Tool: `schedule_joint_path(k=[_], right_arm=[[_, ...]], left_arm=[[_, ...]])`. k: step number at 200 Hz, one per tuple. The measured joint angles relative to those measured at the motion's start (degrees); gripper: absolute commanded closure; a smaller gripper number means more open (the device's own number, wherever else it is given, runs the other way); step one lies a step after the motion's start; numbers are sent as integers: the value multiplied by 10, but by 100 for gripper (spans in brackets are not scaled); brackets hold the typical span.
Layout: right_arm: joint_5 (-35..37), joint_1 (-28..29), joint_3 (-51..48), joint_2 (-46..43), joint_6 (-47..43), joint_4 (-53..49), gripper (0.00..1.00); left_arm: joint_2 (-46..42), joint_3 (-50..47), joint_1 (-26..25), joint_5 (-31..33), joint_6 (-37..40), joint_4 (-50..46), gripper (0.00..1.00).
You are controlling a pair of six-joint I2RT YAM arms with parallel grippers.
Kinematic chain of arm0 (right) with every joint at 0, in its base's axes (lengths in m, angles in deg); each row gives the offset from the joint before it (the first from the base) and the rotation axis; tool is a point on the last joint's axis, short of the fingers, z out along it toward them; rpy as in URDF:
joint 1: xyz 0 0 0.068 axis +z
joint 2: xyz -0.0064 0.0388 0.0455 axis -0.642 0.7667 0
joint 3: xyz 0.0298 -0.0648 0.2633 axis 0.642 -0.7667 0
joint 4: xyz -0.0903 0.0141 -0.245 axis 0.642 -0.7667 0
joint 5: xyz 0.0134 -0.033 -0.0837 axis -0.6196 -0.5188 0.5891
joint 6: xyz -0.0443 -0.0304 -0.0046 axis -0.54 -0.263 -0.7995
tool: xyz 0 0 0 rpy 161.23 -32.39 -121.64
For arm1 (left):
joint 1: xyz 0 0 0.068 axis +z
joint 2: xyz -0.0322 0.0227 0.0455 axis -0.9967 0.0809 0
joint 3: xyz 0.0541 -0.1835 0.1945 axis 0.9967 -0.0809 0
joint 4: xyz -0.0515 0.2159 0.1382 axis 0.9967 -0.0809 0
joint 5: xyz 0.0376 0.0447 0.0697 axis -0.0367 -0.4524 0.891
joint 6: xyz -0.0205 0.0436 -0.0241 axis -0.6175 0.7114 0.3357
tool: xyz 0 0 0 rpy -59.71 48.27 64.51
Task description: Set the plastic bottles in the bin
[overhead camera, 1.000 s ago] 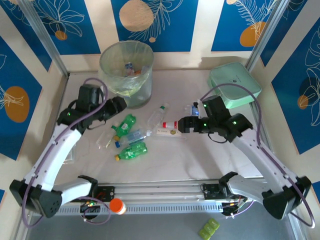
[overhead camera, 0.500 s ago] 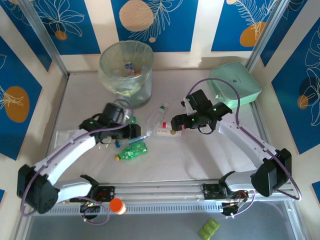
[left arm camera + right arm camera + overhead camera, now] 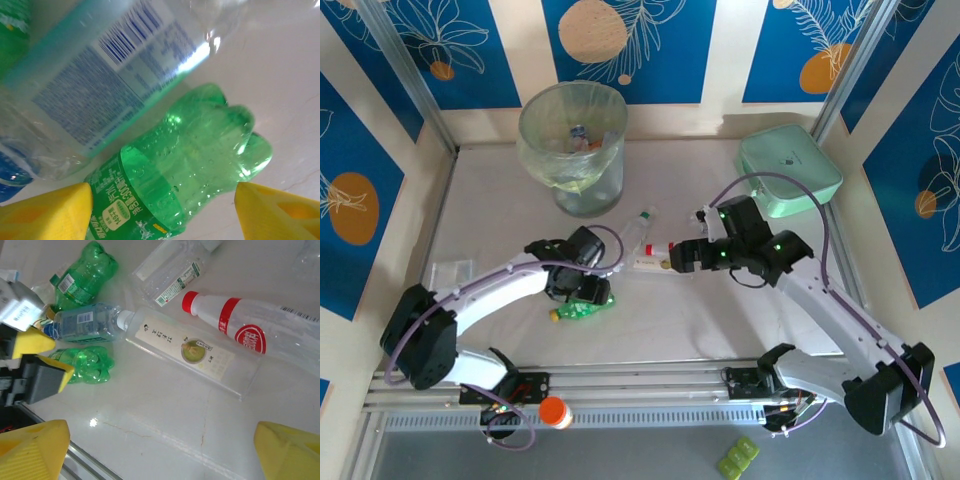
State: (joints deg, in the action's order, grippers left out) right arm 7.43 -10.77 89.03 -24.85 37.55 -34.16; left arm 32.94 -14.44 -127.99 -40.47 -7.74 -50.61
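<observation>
We see few bottles [image 3: 582, 135] inside the bin [image 3: 605, 180], several near it; left gripper [image 3: 162, 189] open astride a green bottle [image 3: 195, 145], right gripper [image 3: 161, 430] open, empty.

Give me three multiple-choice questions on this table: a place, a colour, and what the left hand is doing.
1. Where is the bin? A) far side, left of centre B) near edge C) dead centre
2. What colour is the cap on the bottle with the red-and-white label? A) blue B) red C) yellow
3. The left hand is: A) shut on a cap B) in the bin C) open, a finger each side of a green bottle
Answers: A, it stands by the back wall; B, the cap is plainly red; C, the bottle lies in its open gap.
</observation>
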Motion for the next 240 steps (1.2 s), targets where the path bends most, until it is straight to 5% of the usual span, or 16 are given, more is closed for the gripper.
schedule_joint_path(k=[69,110,240], right_arm=[[-82,-58,-57,-61,9,27,4],[-108,-58,-58,-66,10,35,3],[-123,-59,-58,-96,37,50,3]], left_arm=[[42,20,-41,23,21,-29,25],[83,20,-65,-17,30,-31,27],[95,28,-73,-37,30,-28,48]])
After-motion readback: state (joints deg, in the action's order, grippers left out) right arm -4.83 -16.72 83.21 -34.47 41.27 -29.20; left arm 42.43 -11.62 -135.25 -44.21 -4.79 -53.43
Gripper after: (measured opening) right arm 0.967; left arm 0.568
